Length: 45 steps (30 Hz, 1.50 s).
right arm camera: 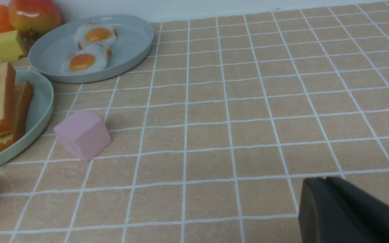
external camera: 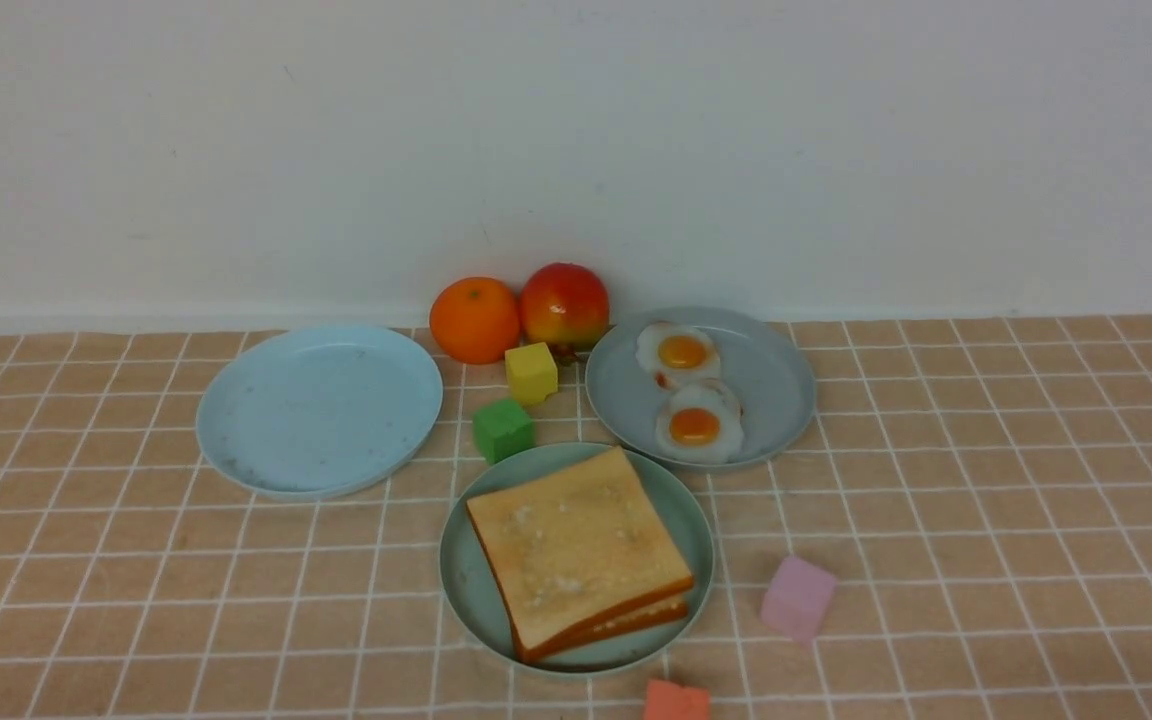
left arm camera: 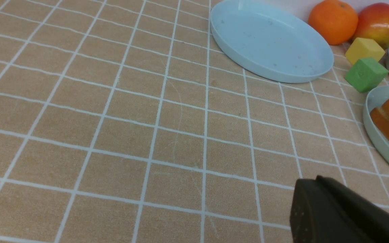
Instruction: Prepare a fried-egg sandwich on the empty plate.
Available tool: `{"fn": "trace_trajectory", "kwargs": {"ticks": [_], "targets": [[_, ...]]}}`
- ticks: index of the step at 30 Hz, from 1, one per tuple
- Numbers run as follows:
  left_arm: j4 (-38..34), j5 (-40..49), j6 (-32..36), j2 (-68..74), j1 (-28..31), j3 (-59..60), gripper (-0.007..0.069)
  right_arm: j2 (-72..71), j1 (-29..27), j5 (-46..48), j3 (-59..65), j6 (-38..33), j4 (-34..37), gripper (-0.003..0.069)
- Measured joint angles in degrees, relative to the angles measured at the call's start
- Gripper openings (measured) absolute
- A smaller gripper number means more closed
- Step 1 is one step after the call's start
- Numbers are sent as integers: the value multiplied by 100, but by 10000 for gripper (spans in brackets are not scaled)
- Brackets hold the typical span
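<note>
Sandwich sits finished on the green plate, both arms away from it.

The sandwich (external camera: 579, 550) lies flat on the green plate (external camera: 466, 580) near the worktop's front edge, in the middle; no egg layer shows between the slices. It is square, so no long axis; one edge, slightly turned, faces the back wall. The left claw (left arm camera: 319, 209) is closed on nothing. The right claw (right arm camera: 329, 206) looks almost closed, also without load, probably because stacking is done.

No readable text, label, brand, number or sign appears on anything in view.
</note>
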Motion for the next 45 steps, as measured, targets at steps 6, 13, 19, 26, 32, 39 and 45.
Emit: {"fn": "trace_trajectory", "kwargs": {"ticks": [6,13,19,26,32,39,45], "targets": [[0,0,0,0,0,0,-13,0,0,0,0,0,0,40],[0,0,-5,0,0,0,-11,0,0,0,0,0,0,50],[0,0,-5,0,0,0,-6,0,0,0,0,0,0,58],[0,0,-5,0,0,0,0,0,0,0,0,0,0,73],[0,0,-5,0,0,0,5,0,0,0,0,0,0,82],[0,0,-5,0,0,0,13,0,0,0,0,0,0,92],[0,0,-5,0,0,0,18,0,0,0,0,0,0,95]]}}
